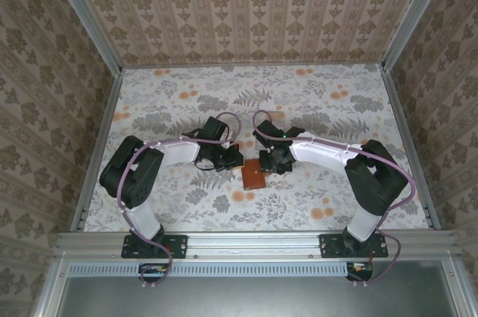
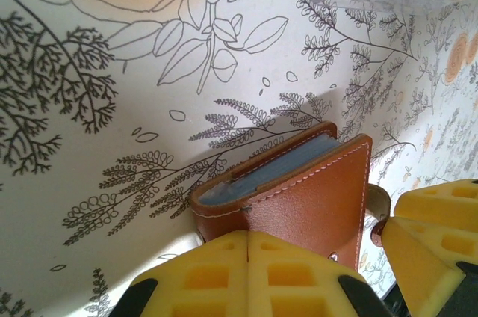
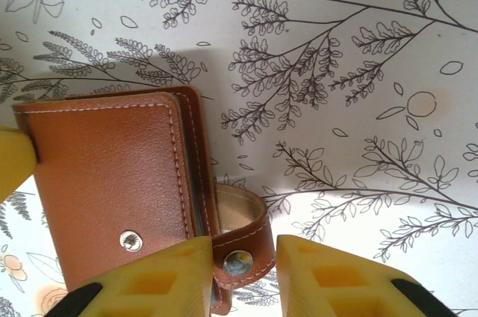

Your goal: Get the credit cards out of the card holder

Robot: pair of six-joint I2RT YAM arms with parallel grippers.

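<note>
Near the middle of the flowered tabletop [image 1: 314, 100], between the two arms, the brown card holder [image 1: 253, 177] lies flat. At its one side the left end effector [image 2: 247, 251] has its two yellow pads [image 2: 209, 276] pressed together, with no gap between them. Their tips are at the near edge of the leather cover; whether they press on it, I cannot tell. From this side the two covers stand a little apart, and a grey-blue lining [image 2: 261, 175] is seen between them. At the other side is the right end effector [image 3: 243, 261]. Its fingers stand one on each side of the strap tab [image 3: 250, 231], still part open, so it does not yet pinch the card holder by this tab. One metal snap [image 3: 237, 263] sits on the tab and a second one is on the cover.
</note>
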